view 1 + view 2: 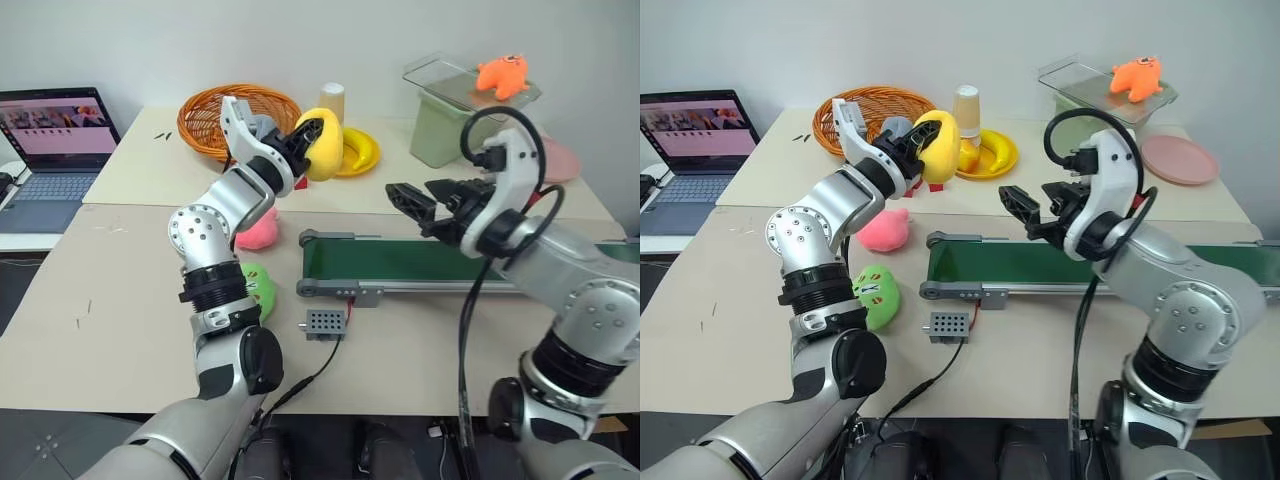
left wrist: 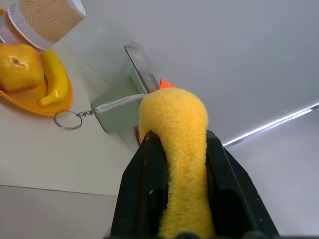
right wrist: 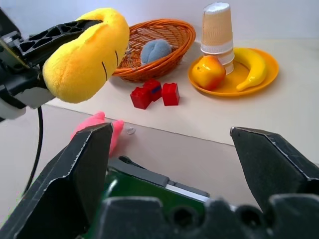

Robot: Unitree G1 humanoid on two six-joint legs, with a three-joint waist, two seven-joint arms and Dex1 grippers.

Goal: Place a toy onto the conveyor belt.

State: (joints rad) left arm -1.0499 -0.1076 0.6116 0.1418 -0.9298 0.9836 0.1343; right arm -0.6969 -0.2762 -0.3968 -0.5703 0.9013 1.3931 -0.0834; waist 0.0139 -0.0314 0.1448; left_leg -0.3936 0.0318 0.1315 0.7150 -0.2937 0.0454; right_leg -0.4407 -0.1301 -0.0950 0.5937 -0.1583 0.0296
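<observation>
The left gripper [image 1: 305, 137] is clamping a yellow plush toy [image 1: 322, 143] between its two black fingers, holding it up in the air above the far side of the table [image 1: 130, 300], just in front of the wicker basket [image 1: 205, 112]. In the left wrist view the toy's yellow fur is bulging out between the finger pads [image 2: 149, 184].

The right gripper [image 1: 415, 205] is hanging with its fingers spread wide and nothing between them, above the left end of the conveyor belt [image 1: 400, 262] and facing toward the held toy. The belt, dark green with grey rails, is lying across the right half of the near table, running off to the right.

A pink plush toy [image 1: 885, 230] and a green plush toy [image 1: 875, 297] are lying on the table left of the belt's end. Red building blocks [image 3: 154, 93] are sitting near the basket, which is holding a blue-grey soft thing [image 3: 154, 51]. To the right of the basket, a yellow plate [image 3: 234, 82] is carrying an orange, a banana [image 3: 253, 67] and an upturned paper cup [image 3: 217, 27]. An orange toy [image 1: 502, 75] is resting on a lidded green container [image 1: 440, 125] at the far right. A laptop [image 1: 50, 150] is standing open at the far left.
</observation>
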